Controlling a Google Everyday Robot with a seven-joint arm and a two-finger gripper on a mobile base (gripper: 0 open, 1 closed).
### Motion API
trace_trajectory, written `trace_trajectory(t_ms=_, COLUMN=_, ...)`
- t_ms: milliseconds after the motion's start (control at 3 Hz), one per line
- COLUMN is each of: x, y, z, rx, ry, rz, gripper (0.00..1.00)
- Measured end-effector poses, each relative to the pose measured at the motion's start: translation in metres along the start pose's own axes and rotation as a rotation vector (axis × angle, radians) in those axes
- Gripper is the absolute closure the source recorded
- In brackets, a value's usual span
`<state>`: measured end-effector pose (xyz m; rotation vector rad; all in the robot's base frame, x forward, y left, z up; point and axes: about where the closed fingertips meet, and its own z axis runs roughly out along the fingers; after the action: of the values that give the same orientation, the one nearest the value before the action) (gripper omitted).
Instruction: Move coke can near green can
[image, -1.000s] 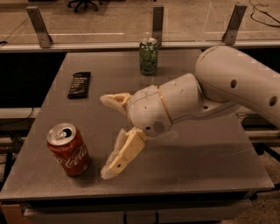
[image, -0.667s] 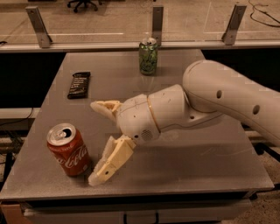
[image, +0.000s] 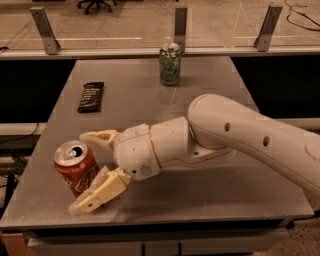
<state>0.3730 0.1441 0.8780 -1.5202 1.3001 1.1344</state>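
Observation:
The red coke can (image: 76, 167) stands upright at the near left corner of the grey table (image: 150, 105). The green can (image: 170, 64) stands upright at the far edge, middle. My gripper (image: 85, 170) reaches in from the right and is open, with one finger (image: 97, 137) behind the coke can and the other finger (image: 97, 192) in front of it. The can sits between the fingers; I cannot tell whether they touch it.
A black flat device (image: 91, 96) lies on the left part of the table. A glass barrier with metal posts (image: 180, 22) runs along the far edge. My white arm (image: 240, 135) crosses the right half of the table.
The gripper has moved left toward the coke can, and its open fingers now straddle the can. Both cans have stayed in place.

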Motion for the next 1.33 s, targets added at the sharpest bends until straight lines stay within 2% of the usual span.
trace_trajectory(t_ms=667, x=-0.003, y=0.000, z=0.022, rx=0.006, ry=-0.074, rz=0.014, gripper=0.64)
trace_trajectory(t_ms=1000, x=-0.008, y=-0.009, z=0.005, rx=0.049, ry=-0.072, rz=0.003, gripper=0.87)
trace_trajectory(t_ms=1333, x=-0.021, y=-0.032, z=-0.044, rx=0.122, ry=-0.041, rz=-0.045, gripper=1.00)
